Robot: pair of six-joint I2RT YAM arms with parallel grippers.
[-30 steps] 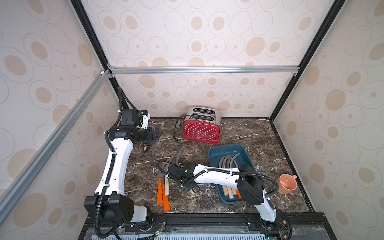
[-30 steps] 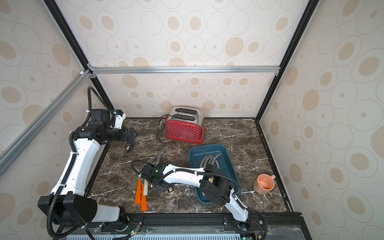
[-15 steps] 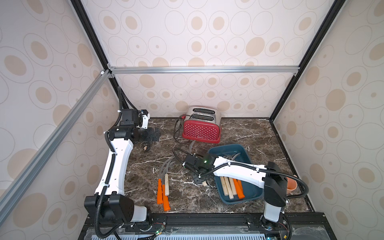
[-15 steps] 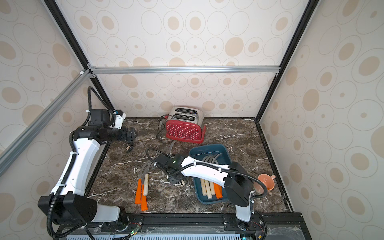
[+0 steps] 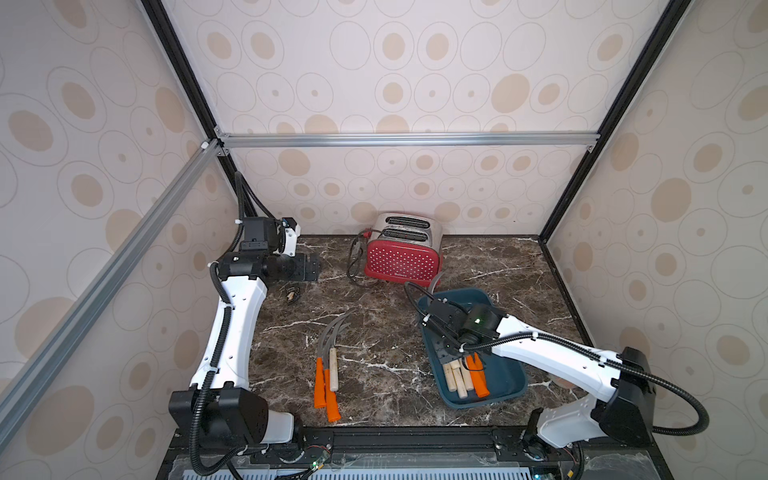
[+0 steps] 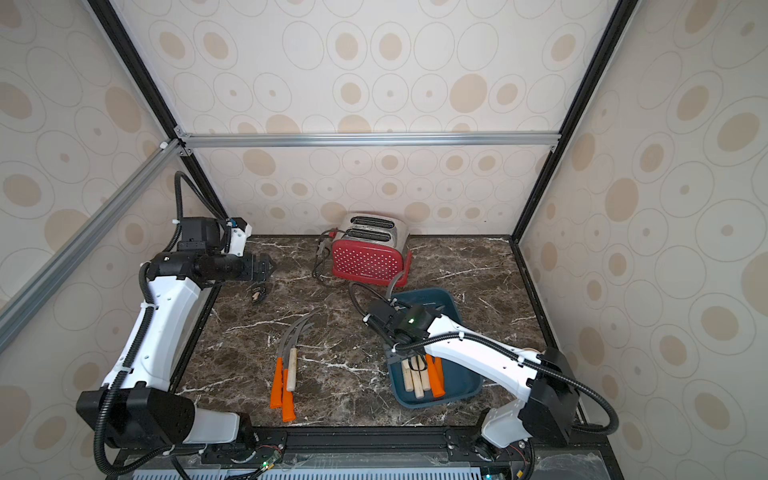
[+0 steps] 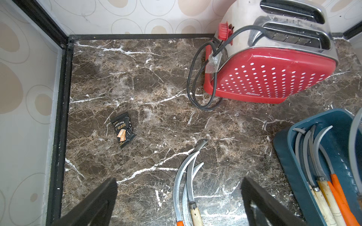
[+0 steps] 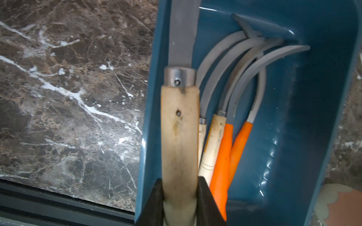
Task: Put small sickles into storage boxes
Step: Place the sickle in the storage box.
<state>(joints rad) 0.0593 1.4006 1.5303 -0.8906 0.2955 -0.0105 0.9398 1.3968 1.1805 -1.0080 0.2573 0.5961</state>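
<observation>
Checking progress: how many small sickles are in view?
9 sickles. Three lie together on the marble: two orange-handled, one wooden. Five lie in the teal tray: three wooden, two orange. The right end effector grips one wooden sickle above the tray's wall. The arm may hide more.

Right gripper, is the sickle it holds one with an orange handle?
No, the right gripper is shut on a sickle whose handle is pale wood, not orange.
</observation>
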